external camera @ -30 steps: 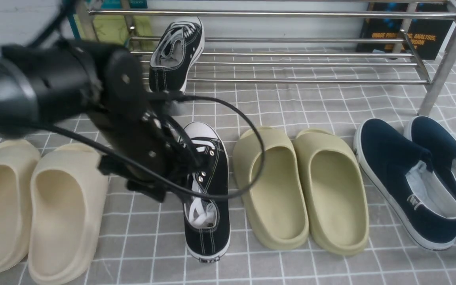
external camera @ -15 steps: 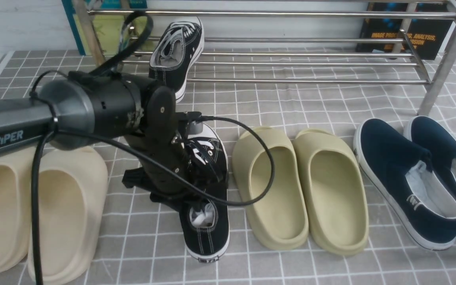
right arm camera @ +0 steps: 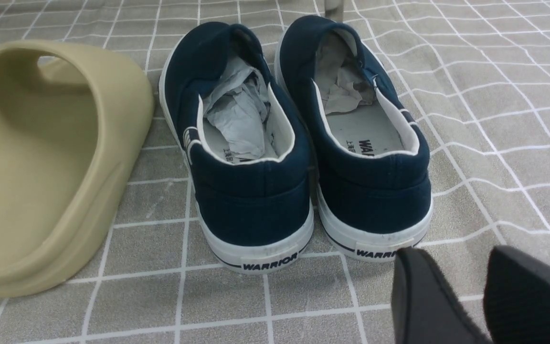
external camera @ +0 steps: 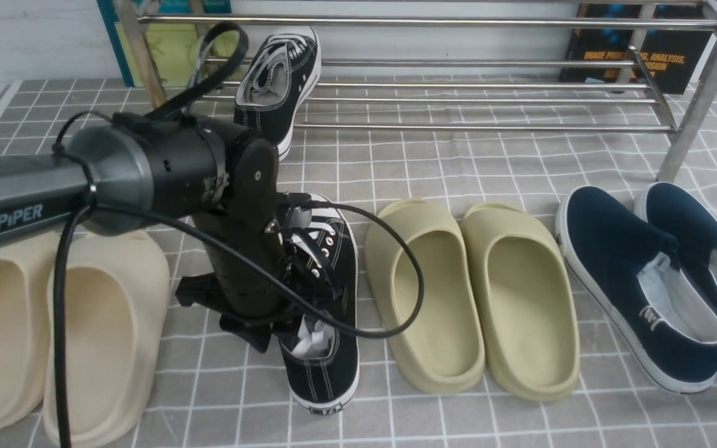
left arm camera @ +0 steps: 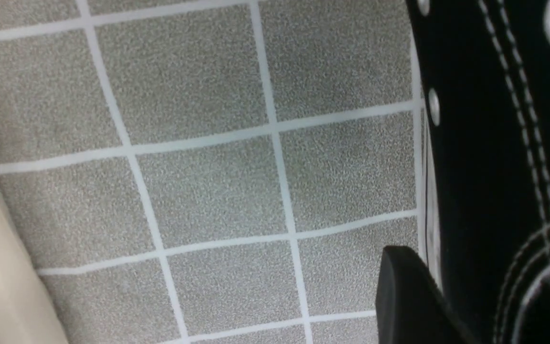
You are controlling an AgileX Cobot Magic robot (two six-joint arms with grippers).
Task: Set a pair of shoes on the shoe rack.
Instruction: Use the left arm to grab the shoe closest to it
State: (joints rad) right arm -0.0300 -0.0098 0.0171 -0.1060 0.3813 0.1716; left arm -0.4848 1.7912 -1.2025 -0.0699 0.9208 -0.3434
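**A:** Since the pair is split, where is each black canvas lace-up sneaker with the white toe cap?

**B:** One sneaker (external camera: pixel 277 87) leans tilted on the lower bars of the long silver metal-tube shoe rack (external camera: pixel 458 127), near its left end, heel toward the camera. The other sneaker (external camera: pixel 327 367) stands flat on the grey checked floor cloth (external camera: pixel 396 162), between the pale beige foam slides (external camera: pixel 103 336) and the olive foam slides (external camera: pixel 477 298).

**A:** And the left gripper?

**B:** The left gripper (left arm camera: pixel 480 298) is down at that floor sneaker, on the side facing the beige slides. One black finger (left arm camera: pixel 408 296) sits outside the canvas wall, just beside the white sole. A dark shape at the frame corner seems to be the other finger, inside the opening. Whether they pinch the wall or merely straddle it, I cannot tell.

**A:** The right one?

**B:** The right gripper (right arm camera: pixel 461 270) hovers low behind the heels of the navy canvas slip-ons (right arm camera: pixel 303 157). Its two pads (right arm camera: pixel 418 306) stand a little apart, with only cloth showing between them, so it grasps nothing.
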